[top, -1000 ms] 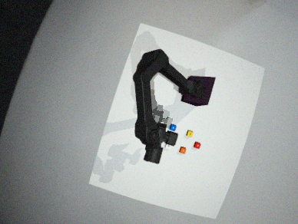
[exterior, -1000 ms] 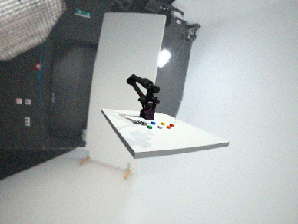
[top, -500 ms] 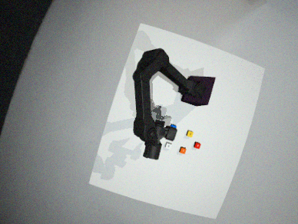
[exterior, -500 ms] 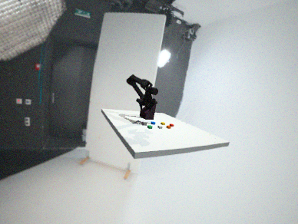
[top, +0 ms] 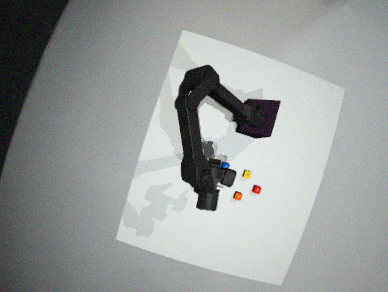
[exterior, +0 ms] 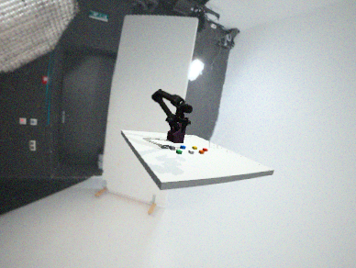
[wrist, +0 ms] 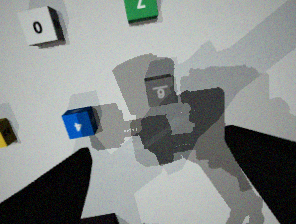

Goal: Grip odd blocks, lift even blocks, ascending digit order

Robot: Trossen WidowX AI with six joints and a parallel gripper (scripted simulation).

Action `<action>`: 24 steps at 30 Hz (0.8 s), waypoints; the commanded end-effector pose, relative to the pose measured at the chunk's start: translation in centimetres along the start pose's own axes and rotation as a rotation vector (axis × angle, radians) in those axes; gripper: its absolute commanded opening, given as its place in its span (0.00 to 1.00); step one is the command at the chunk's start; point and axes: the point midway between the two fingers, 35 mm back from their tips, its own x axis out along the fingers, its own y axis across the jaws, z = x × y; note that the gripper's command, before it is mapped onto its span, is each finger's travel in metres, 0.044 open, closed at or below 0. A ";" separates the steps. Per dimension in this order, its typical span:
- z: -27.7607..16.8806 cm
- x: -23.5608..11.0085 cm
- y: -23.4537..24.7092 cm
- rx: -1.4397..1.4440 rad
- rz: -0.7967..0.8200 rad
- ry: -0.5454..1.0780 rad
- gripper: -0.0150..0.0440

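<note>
My gripper is open and empty; its two dark fingers frame the bottom of the wrist view. It hangs above the table over the blocks. A grey block lies in the arm's shadow, just ahead of the fingers; its digit is hard to read. A blue block marked 4 lies to its left. A white block marked 0 is at the top left. A green block is cut off at the top edge. A yellow block shows at the left edge.
A red block and an orange block lie beside the gripper. The arm's dark purple base stands at the back of the white table. The arm hides the grey, green and white blocks in the top view.
</note>
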 end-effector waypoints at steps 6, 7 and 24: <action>-2.5 0.4 9.8 -0.030 -0.002 0.021 0.93; -2.5 0.4 9.8 -0.030 -0.002 0.021 0.93; -2.5 0.4 9.8 -0.030 -0.002 0.021 0.93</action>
